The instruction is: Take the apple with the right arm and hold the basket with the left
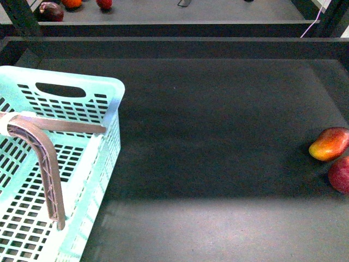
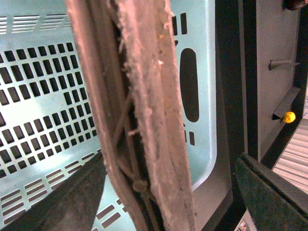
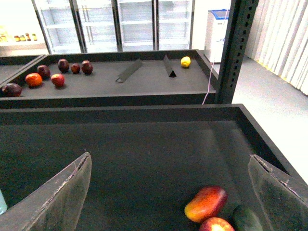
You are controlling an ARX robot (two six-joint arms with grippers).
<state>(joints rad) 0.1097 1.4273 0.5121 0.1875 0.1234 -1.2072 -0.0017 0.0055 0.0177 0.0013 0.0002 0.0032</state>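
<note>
At the near left corner of the dark shelf (image 1: 218, 142), the pale turquoise slotted plastic basket (image 1: 71, 76) is crossed by its own brownish-grey handle; whether a wall is clamped cannot be told. Against the right edge is seen the round deep-red apple (image 1: 341, 173), with an elongated red-and-yellow mango (image 1: 329, 143) just beyond. The right gripper (image 3: 168, 192) is spread wide, empty. With the fruits crowded, the mango could be seized instead.

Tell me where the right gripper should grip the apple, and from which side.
Grip the apple across its round middle, coming from above: the mango and a dark green item sit close beside it. The open right gripper likely spans it.
</note>
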